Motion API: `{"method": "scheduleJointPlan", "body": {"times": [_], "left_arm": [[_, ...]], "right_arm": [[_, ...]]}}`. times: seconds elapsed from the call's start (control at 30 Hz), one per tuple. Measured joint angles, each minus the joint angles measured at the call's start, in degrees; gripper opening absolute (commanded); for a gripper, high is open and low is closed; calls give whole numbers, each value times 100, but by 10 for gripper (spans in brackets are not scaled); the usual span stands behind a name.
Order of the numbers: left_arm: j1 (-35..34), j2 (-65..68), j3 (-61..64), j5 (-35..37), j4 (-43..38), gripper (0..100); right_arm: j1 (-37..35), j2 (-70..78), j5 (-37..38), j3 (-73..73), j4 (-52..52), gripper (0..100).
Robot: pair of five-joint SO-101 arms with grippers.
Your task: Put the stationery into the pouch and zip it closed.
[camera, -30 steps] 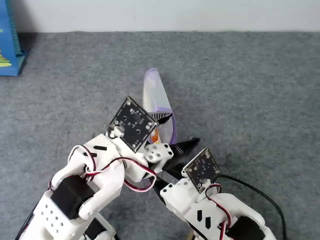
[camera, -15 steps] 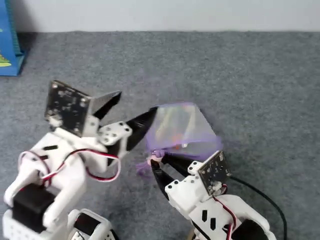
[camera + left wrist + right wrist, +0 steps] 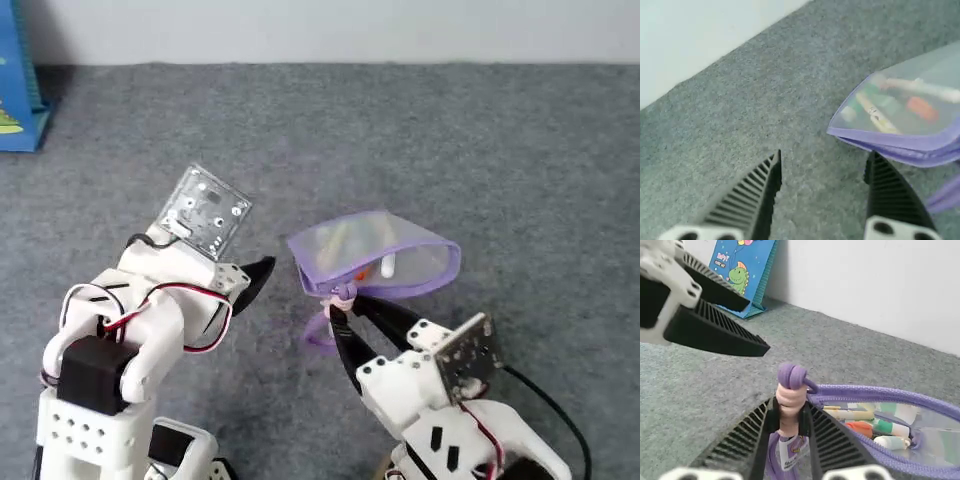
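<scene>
Purple-edged and see-through, the pouch (image 3: 375,255) is held up over the grey carpeted bench (image 3: 500,150), about midway between its left and right edges. Through the clear wall the stationery (image 3: 900,102) shows inside: several pens or markers, among them a white one, an orange one and a green one. The right gripper (image 3: 790,415) is clenched on the pouch's zipper pull (image 3: 789,402), a pale pink bead topped by a knot of purple cord (image 3: 792,375), at the pouch's end nearer the left edge of the bench. The left gripper (image 3: 824,156) hangs released just beside that same end, on the side toward the bench's left edge. Its ribbed black fingers (image 3: 765,182) are spread wide and touch nothing. A blue gift bag (image 3: 18,90) with a cartoon dinosaur stands at the far left corner, against the white wall (image 3: 330,30).
</scene>
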Motion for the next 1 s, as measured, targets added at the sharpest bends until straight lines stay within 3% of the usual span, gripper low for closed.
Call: {"method": "scheduleJointPlan", "body": {"times": [0.27, 0.5, 0.73, 1.0], "left_arm": [[237, -431, 501, -299, 0, 265], [791, -2673, 1829, -316, 0, 265], [440, -4325, 2435, -316, 9, 265], [62, -4440, 2488, -316, 114, 261]], "right_arm": [[-9, -105, 185, -510, 105, 7], [0, -105, 185, -519, 105, 7], [26, -105, 185, -431, 105, 7], [1301, -62, 185, 1064, 105, 7]]}}
